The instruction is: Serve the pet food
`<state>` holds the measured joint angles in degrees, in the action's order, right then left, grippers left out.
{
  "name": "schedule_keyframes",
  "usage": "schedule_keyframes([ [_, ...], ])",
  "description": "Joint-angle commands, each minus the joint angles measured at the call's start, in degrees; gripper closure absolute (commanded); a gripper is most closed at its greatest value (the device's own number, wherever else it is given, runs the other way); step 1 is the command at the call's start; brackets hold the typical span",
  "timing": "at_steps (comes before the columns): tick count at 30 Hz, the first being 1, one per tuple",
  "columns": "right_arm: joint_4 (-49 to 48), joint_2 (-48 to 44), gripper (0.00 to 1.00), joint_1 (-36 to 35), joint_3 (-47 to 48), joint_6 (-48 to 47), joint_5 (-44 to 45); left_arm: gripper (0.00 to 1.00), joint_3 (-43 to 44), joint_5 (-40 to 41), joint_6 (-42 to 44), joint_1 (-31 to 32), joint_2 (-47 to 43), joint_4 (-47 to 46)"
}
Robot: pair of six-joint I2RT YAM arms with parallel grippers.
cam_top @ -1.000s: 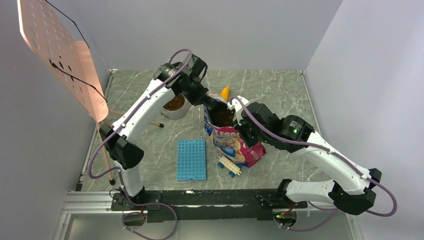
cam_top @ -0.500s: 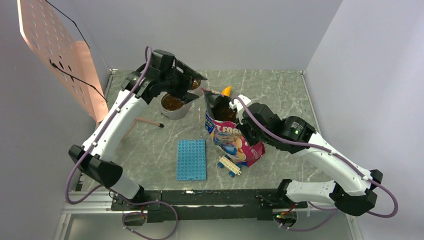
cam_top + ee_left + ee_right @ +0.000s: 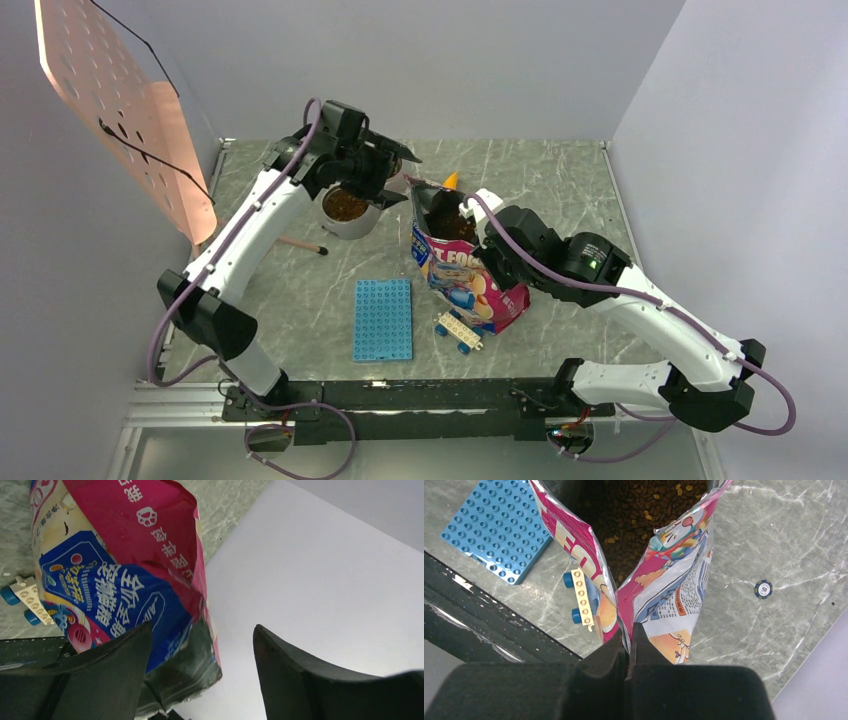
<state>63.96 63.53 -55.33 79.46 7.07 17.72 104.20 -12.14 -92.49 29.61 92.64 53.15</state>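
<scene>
Left fingers (image 3: 115, 660) have left the bag (image 3: 460, 275), spread near the far-left bowl (image 3: 347, 212); right fingers (image 3: 604, 660) pinch the bag's edge, so gripping the bag's left edge again seems next.

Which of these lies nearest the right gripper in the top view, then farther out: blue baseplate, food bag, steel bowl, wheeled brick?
1. food bag, pinched in the right gripper
2. wheeled brick, just in front of the bag
3. blue baseplate, farther left
4. steel bowl, far back left
</scene>
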Motion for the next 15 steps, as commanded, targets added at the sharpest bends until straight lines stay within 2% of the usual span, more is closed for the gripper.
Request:
schedule_keyframes([
  [1, -1.15, -2.09, 1.0, -0.26, 2.51, 0.0, 1.66, 0.22, 2.95, 0.13, 1.16, 0.88, 3.72, -1.62],
  [3, -1.27, -1.88, 1.0, -0.22, 2.85, -0.16, 1.85, 0.26, 1.83, -0.6, 0.58, 1.26, 4.73, -3.6],
  [6, -0.85, -1.21, 1.0, -0.29, 3.75, -0.77, 2.74, 0.36, -0.15, -0.38, -0.02, 1.43, 4.9, -5.95],
  [10, 1.8, -2.05, 1.0, -0.3, 3.57, -1.25, 6.32, 0.62, 0.06, 5.83, 3.44, -0.27, 3.64, -8.95],
  [13, 4.86, -3.74, 1.0, -0.26, 2.42, -1.15, 9.17, 0.95, 3.74, 6.92, 5.55, -1.53, 4.47, -9.47],
  [14, 5.21, -4.44, 1.0, -0.28, 2.11, -1.15, 9.55, 1.0, 4.63, 6.18, 5.31, -1.77, 5.01, -9.35],
  [15, 5.36, -5.05, 1.0, -0.29, 1.88, -1.1, 9.75, 1.0, 5.18, 5.04, 4.85, -2.01, 5.65, -9.53],
])
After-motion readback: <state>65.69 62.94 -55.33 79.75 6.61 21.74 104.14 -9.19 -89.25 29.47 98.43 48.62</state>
